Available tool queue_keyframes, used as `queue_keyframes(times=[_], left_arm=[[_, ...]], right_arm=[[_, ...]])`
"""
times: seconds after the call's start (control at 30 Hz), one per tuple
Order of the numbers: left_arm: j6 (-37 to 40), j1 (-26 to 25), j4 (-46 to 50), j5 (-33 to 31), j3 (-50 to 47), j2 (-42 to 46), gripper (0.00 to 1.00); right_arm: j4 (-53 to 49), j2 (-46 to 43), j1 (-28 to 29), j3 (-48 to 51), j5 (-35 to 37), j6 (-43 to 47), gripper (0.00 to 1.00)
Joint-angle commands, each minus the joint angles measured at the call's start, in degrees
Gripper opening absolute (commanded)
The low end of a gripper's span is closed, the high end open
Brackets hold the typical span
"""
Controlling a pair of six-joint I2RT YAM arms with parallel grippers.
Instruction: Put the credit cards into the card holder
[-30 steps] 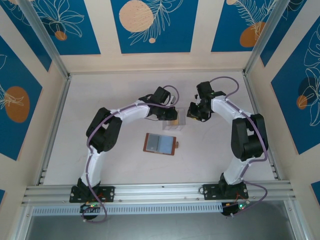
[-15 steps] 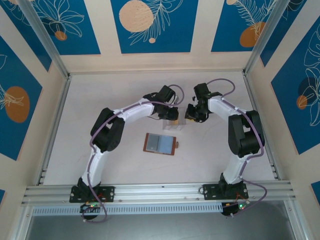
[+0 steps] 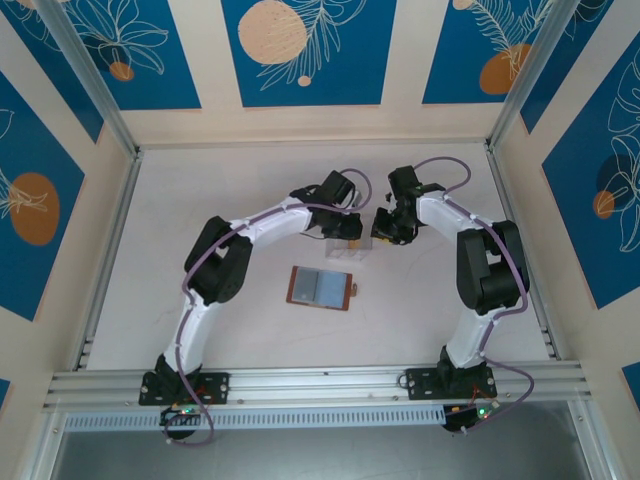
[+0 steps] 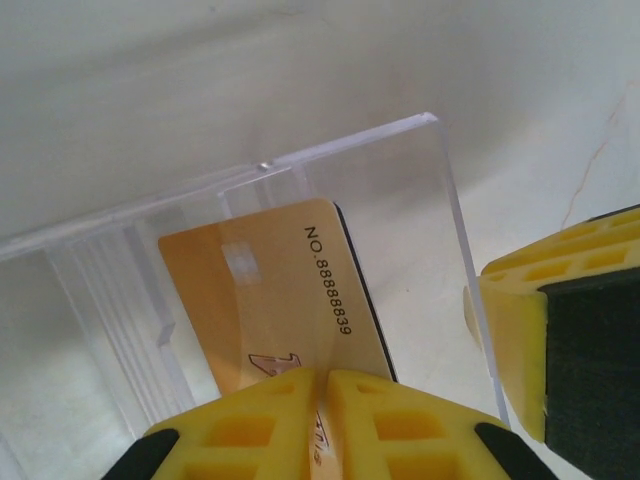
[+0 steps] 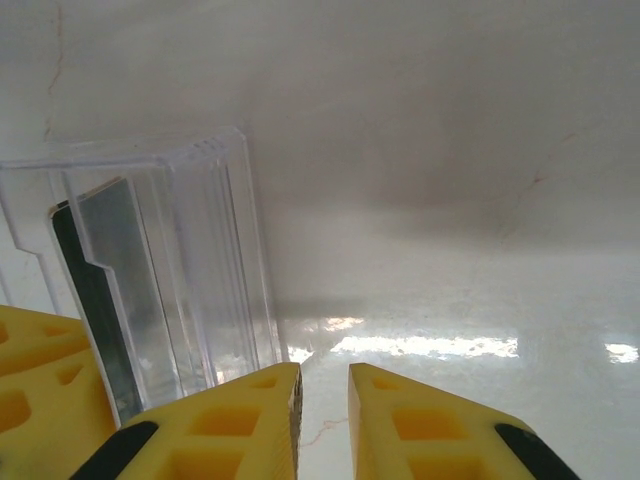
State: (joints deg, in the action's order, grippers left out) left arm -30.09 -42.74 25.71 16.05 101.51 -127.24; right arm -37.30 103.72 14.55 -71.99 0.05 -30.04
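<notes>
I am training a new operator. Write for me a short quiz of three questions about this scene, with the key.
1. True or false: the reddish-brown leather folding wallet lies closed.
2. What does the left gripper pinch? A. the tan rectangular card; B. the wallet's tab; C. nothing.
3. Fill in: the tan card stands ___ the clear plastic box.
Key: 1 false, it lies open with its grey-blue inside up; 2 C; 3 inside.
</notes>
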Motion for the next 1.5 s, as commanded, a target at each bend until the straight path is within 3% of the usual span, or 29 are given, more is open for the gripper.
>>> queue_keyframes(times=[0.0, 0.67, 0.93, 1.07, 1.47], left_arm=[[-4.8, -1.5, -8.2, 7.7, -4.6, -0.5, 0.14], [-22.9, 4.1, -40.2, 18.5, -24.3, 3.3, 0.13], [-25.7, 4.5, -45.0, 20.3, -25.2, 1.6, 0.13], [-27.8, 4.8, -48.5, 21.3, -26.2, 0.8, 0.13], [-23.0, 5.3, -41.2, 18.9, -25.9, 3.5, 0.11]], right_arm=[[0.8, -0.2, 1.3, -1.0, -3.3, 0.1, 0.23], [-1.8, -0.3, 2.3, -4.0, -1.8, 2.0, 0.24], [-2.9, -5.4, 2.7, -4.5, 2.1, 2.3, 0.26], [-2.9, -7.1, 2.8, -4.6, 0.8, 2.9, 0.28], [-4.0, -3.0, 4.9, -6.9, -0.1, 4.1, 0.26]])
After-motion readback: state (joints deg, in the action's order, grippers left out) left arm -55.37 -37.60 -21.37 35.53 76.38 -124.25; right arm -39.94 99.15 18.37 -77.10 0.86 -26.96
